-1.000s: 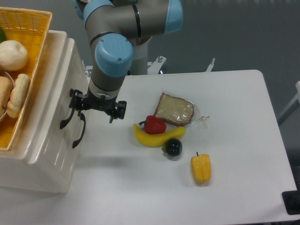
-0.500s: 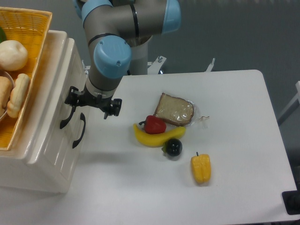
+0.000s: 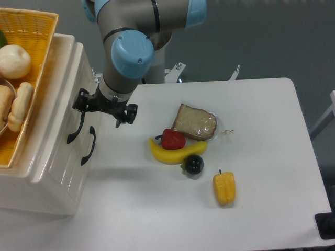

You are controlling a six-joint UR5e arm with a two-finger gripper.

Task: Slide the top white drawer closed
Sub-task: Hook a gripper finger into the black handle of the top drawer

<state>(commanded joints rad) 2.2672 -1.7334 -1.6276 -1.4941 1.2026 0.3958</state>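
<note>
- The top white drawer (image 3: 67, 107) sits at the left side of the tabletop (image 3: 261, 157), in the cabinet under the yellow wicker basket (image 3: 29, 78); its front looks nearly flush with the lower drawer front (image 3: 70, 167).
- The pincer (image 3: 103, 107) hangs just beside the drawer's upper edge, above its curved black handle (image 3: 77, 128). Its fingers look spread with nothing between them.
- Judged step: the closing push looks finished or nearly so. If any gap is left, the next move calls for a straight press on the front panel, toward the cabinet.
- Hard to tell: whether a finger touches the drawer, and whether a slit remains open. The basket and cabinet are cut off at the left edge.
- A bread slice (image 3: 194, 123), red pepper (image 3: 172, 139), banana (image 3: 175, 152) and yellow pepper (image 3: 224, 188) lie right of the drawer, well apart from it.
</note>
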